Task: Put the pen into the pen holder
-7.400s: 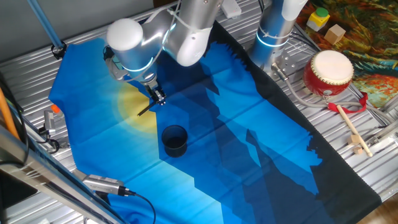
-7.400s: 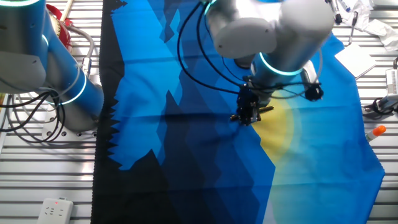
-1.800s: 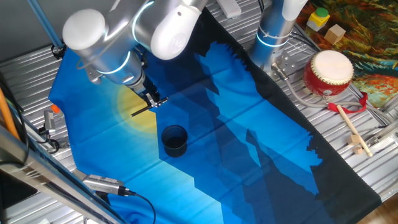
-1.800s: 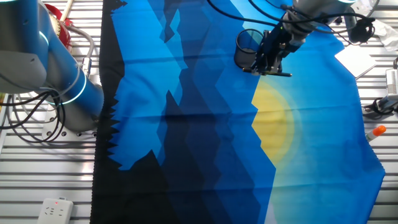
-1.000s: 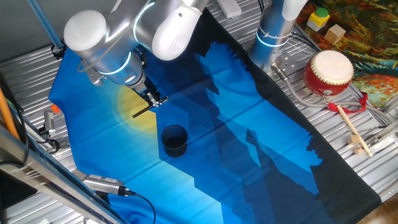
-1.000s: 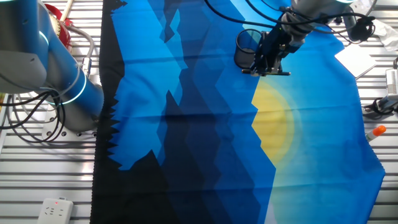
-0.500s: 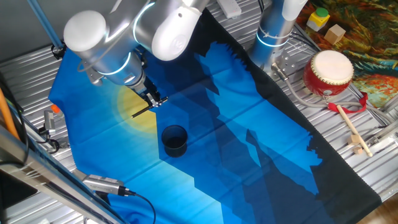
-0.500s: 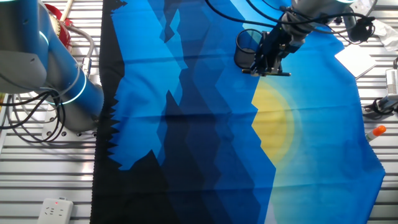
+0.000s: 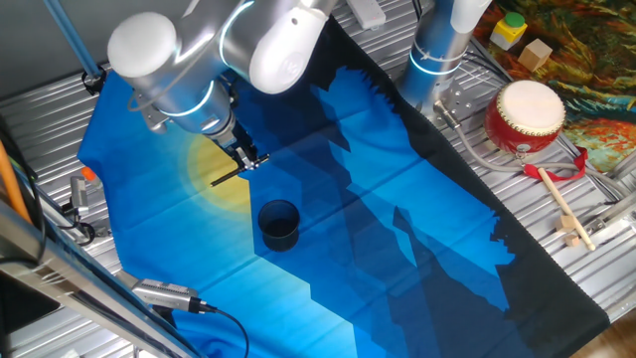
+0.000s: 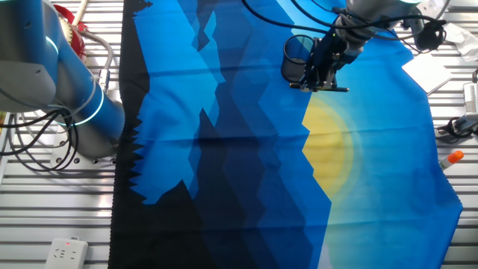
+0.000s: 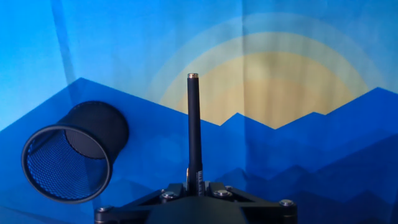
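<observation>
A: Our gripper is clamped on the pen, and we hold it up off the blue cloth. From the other fixed view the gripper sits just beside the pen holder, on the yellow-sun side of it.

B: Agreed. In the hand view the pen runs straight out from between our fingers, its far tip over the yellow sun printed on the cloth. The pen holder shows there as a dark mesh cup, off to the left of the pen and apart from it.

A: From one fixed view the pen lies roughly level, its free end pointing away from the pen holder. That cup stands upright on the cloth with its round rim open.

B: And well away from the pen holder, off the cloth on the metal table, we see a red drum with a wooden drumstick beside it.
</observation>
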`<state>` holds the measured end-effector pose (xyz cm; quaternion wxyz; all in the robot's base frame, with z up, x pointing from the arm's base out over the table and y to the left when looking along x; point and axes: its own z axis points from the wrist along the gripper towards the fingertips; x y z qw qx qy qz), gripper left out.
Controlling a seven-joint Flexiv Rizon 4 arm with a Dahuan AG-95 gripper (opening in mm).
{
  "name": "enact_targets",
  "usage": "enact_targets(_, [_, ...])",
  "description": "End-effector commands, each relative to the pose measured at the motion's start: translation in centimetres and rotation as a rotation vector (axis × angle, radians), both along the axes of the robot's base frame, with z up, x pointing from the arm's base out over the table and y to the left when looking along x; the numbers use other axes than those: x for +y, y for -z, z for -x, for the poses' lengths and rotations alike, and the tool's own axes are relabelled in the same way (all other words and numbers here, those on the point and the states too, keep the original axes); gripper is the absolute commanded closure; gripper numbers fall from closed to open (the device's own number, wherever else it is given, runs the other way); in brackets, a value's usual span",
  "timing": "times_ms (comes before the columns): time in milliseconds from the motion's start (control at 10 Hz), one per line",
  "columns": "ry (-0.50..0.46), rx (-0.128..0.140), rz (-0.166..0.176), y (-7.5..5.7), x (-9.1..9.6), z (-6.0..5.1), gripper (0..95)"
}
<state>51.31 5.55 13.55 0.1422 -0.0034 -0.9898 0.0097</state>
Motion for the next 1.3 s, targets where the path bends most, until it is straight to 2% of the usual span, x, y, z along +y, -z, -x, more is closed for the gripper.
enact_targets(100, [-0.019, -0.050, -0.011, 0.0, 0.0, 0.0, 95.0])
enact_targets(200, [-0.015, -0.064, -0.010, 0.0, 0.0, 0.0, 95.0])
enact_targets(400, [0.003, -0.134, 0.010, 0.0, 0.0, 0.0, 95.0])
enact_targets(500, [-0.001, -0.149, -0.002, 0.0, 0.0, 0.0, 95.0])
enact_targets(700, [-0.025, -0.144, -0.006, 0.0, 0.0, 0.0, 95.0])
enact_targets(900, [-0.001, -0.134, -0.008, 0.0, 0.1, 0.3, 95.0])
enact_targets(1000, [0.000, -0.140, -0.009, 0.0, 0.6, 1.3, 95.0])
enact_targets(1100, [0.003, -0.136, -0.007, 0.0, 1.2, 2.7, 95.0])
enact_targets(1300, [0.028, -0.114, -0.008, -0.1, 1.3, 4.7, 95.0])
